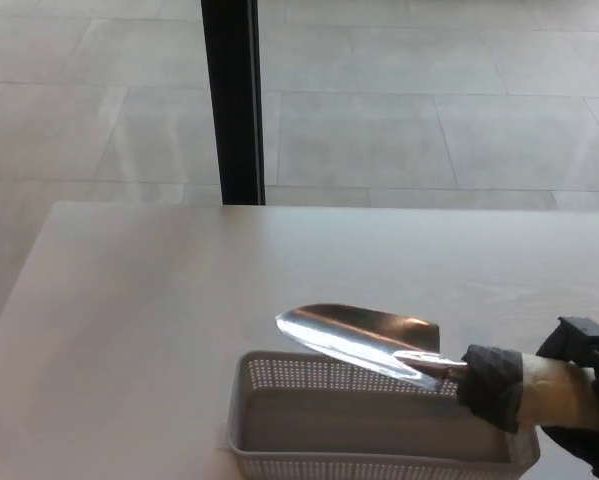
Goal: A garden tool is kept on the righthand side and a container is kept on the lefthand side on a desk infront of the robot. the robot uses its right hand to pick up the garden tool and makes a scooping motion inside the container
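i see my right hand (564,405) at the right end of the container (279,435), and its fingers (491,385) are clenched around the pale handle of the garden tool (364,340). the left hand is not in view.

the garden tool is a metal trowel with a shiny blade. it is held in the air above the container, over its far rim, with the tip pointing to the container's left and tilted a little upward. the blade does not touch the container. the container is a pale grey basket with small holes in its walls, and it stands on the desk (159,300) at the near edge. as far as i can see, its inside is empty.

i judge this is the lifted part of the scooping motion. to do the step well, i would keep the grasp firm on the handle, so the blade does not turn in the hand. when i bring the blade down, it should go inside the walls, toward the middle of the container, not on the far rim. the container looks light, so a push against its wall may slide it on the desk or tip it. i would move the blade along the length of the container, low over its bottom, and then raise the tip cleanly before the left wall.
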Controlling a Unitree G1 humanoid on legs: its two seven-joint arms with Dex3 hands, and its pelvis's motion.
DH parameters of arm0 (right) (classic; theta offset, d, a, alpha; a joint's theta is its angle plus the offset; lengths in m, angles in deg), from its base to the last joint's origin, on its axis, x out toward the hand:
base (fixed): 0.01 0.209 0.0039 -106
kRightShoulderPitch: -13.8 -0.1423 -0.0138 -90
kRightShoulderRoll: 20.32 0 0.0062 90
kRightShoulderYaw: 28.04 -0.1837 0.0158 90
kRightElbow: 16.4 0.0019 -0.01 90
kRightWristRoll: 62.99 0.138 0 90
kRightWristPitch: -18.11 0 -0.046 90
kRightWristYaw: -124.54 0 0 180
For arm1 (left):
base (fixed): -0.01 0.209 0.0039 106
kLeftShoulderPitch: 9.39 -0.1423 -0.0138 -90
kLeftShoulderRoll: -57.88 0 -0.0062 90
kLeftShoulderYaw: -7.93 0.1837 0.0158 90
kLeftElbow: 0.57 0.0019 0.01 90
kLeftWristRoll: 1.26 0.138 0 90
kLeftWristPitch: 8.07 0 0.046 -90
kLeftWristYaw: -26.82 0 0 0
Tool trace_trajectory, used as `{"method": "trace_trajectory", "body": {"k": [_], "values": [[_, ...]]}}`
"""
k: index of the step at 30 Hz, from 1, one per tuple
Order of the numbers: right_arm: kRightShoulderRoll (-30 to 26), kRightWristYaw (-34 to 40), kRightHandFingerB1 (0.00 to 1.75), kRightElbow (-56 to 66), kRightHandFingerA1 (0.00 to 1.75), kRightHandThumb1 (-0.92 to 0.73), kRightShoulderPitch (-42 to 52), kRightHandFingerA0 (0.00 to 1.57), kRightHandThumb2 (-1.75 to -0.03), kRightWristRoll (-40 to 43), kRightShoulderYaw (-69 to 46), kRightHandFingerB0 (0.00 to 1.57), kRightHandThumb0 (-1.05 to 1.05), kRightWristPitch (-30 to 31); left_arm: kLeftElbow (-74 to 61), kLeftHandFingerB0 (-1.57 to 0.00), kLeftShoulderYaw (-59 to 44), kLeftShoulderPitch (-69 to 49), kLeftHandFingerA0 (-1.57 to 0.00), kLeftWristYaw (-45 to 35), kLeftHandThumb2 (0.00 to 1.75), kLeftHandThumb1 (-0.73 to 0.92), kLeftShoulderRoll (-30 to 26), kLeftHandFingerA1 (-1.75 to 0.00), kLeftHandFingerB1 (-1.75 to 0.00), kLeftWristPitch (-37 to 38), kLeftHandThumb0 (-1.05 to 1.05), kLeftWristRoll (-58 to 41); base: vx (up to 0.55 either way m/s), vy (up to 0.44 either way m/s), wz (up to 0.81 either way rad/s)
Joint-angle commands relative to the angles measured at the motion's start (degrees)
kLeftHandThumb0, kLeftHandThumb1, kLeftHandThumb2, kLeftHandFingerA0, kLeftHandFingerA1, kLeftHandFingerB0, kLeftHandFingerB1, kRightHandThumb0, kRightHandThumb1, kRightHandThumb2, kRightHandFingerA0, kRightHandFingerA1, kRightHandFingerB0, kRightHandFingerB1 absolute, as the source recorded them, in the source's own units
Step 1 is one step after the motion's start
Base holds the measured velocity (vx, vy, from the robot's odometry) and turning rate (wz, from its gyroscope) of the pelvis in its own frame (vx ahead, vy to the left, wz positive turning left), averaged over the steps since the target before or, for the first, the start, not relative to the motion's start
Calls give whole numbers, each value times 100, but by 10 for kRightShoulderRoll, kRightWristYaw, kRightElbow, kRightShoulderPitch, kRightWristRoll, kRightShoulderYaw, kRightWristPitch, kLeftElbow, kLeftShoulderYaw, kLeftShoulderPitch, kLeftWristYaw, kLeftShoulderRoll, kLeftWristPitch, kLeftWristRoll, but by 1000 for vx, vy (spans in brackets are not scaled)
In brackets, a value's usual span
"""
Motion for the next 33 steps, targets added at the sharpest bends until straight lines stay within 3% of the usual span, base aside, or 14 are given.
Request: {"method": "trace_trajectory", "body": {"k": [1, 2, 3, 17, 18, 22, 24, 25, 26, 27, 29, 30, 31, 33], "values": [[35, 104, 147, -29, 175, -54, -48, 96, -103, 187, -103, 75, -17, -111, 0, -71, 6, -6, -91, 7, 113, 3, -7, -124, -103, 1, -99, 6, 0, 0, 0], [33, 108, 146, -32, 175, -52, -54, 95, -102, 183, -108, 76, -16, -109, 2, -78, 4, -3, -100, 12, 108, 2, -6, -121, -101, -4, -89, 5, 0, 0, 0], [30, 108, 119, -38, 141, -48, -62, 125, -107, 182, -115, 92, -23, -108, 4, -78, -4, -4, -96, 2, 109, 0, -6, -124, -104, -1, -88, -4, 0, 0, 0], [-64, 78, 109, -162, 134, -50, -130, 121, -100, 122, -133, 89, -19, -86, 1, -76, 5, -8, -97, 11, 108, 3, -11, -120, -102, 4, -92, 4, 0, 0, 0], [-73, 81, 126, -174, 168, -59, -133, 92, -83, 113, -127, 80, -15, -82, 2, -78, 0, -6, -99, 14, 109, 1, -10, -120, -102, -1, -87, 0, 0, 0, 0], [-103, 120, 138, -250, 171, -61, -133, 89, -82, 108, -108, 77, -20, -110, 0, -75, -2, -8, -85, 7, 106, 0, -10, -116, -102, -1, -86, -4, 0, 0, 0], [-111, 132, 135, -275, 171, -62, -132, 90, -83, 109, -101, 76, -20, -119, -1, -78, -2, -10, -97, 9, 110, 2, -8, -121, -103, 0, -91, -4, 0, 0, 0], [-115, 145, 113, -295, 134, -52, -131, 119, -99, 104, -93, 89, -22, -125, 0, -79, -3, -9, -100, 9, 108, -1, -8, -118, -100, -1, -77, -5, 0, 0, 0], [-119, 157, 115, -308, 135, -51, -126, 120, -98, 94, -82, 90, -22, -125, 2, -79, -5, -9, -102, 12, 111, -1, -7, -122, -103, -1, -85, -6, 0, 0, 0], [-122, 164, 145, -316, 175, -63, -123, 90, -83, 83, -72, 74, -20, -120, 2, -79, -3, -10, -101, 15, 110, -1, -7, -120, -102, -1, -91, -3, 0, 0, 0], [-127, 173, 145, -327, 175, -63, -120, 90, -83, 75, -58, 74, -20, -113, 3, -79, 1, -9, -101, 20, 110, -1, -7, -120, -102, -1, -91, 1, 0, 0, 0], [-133, 171, 115, -339, 174, -62, -120, 90, -86, 68, -43, 82, -21, -109, 1, -74, 0, -10, -89, 12, 110, -1, -8, -120, -102, 2, -88, 0, 0, 0, 0], [-136, 175, 112, -353, 172, -59, -121, 91, -86, 63, -31, 86, -20, -108, 1, -77, 0, -11, -94, 4, 114, 1, -9, -125, -104, 8, -93, -1, 0, 0, 0], [-138, 180, 129, -382, 175, -59, -131, 91, -82, 65, -13, 79, -21, -106, 1, -78, 1, -8, -96, 9, 111, 0, -8, -122, -102, 3, -89, 0, 0, 0, 0]]}}
